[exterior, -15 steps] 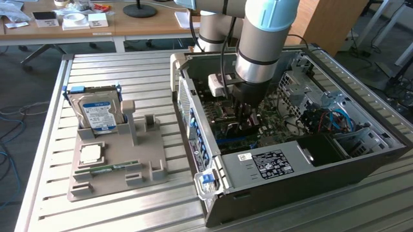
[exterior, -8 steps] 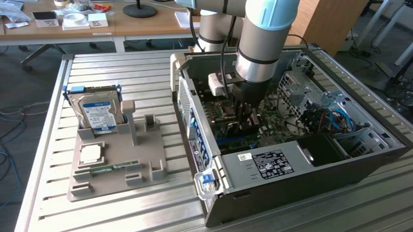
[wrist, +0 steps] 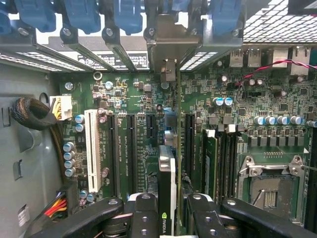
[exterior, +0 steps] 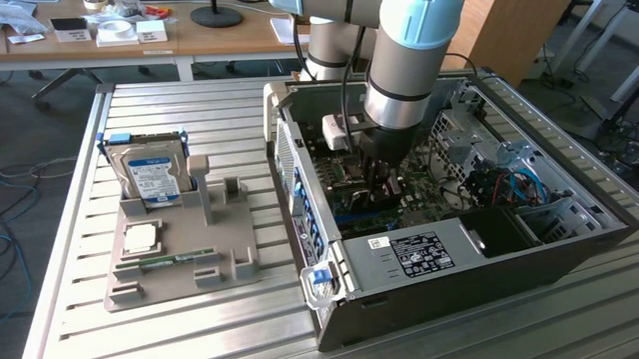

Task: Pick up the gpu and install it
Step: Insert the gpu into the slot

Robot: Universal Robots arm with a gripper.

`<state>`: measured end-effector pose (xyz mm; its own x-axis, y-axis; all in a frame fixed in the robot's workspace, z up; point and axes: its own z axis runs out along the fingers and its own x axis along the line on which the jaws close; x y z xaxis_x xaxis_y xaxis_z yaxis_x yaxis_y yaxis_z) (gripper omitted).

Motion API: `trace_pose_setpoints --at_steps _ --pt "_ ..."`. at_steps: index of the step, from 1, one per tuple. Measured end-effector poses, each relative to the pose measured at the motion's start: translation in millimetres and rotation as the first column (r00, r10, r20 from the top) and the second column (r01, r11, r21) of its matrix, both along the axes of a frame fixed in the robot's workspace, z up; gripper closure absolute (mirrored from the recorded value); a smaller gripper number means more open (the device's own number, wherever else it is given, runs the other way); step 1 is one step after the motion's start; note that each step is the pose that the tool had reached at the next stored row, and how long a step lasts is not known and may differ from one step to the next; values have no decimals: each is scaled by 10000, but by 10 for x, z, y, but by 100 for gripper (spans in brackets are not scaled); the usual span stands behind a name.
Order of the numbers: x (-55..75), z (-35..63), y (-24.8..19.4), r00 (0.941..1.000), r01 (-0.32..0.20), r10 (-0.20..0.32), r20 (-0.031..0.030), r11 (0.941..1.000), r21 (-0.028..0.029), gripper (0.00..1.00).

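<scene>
your hand (wrist: 166,208) is down inside the open computer case (exterior: 559,247), its fingers partly closed and clamped on the gpu (wrist: 167,173), which stands on edge over the motherboard (wrist: 277,99) with its silver bracket (wrist: 168,44) up at the case's rear slot openings. the card sits in line with one of the long black expansion slots (wrist: 189,144), but you cannot tell from here whether its edge connector is in the slot or just beside it. if it is off to one side, pressing down would grind the board edge on the slot wall or on the small capacitors (wrist: 223,101) nearby. a tilt in the grip could seat one end only. the bracket could also catch on the rear frame instead of sliding in. back on the tabletop (exterior: 200,97), the hard drive (exterior: 150,172) stands in its holder, well apart.
</scene>
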<state>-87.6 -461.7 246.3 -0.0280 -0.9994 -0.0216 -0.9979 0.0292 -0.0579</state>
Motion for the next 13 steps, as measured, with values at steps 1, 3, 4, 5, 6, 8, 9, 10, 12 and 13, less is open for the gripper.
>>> trace_pose_setpoints --at_steps 1,3,4,5,6,8,9,10,12,13 --pt "0 -6 1 10000 -1 1 1 10000 3 73" --pt "0 -17 0 10000 2 -2 1 10000 2 73" --pt "-1 -20 0 10000 3 -3 1 10000 0 73" --pt "-1 -21 0 10000 5 -5 0 10000 -1 73" --pt "-2 -23 0 10000 6 -6 0 10000 0 73" --pt "-3 -27 0 10000 4 -4 1 10000 1 73" --pt "-3 -27 0 10000 4 -4 1 10000 1 73" --pt "-3 -28 0 10000 5 -5 1 10000 1 73" --pt "-3 -28 0 10000 5 -5 0 10000 1 73" --pt "-3 -28 0 10000 5 -5 0 10000 1 73"
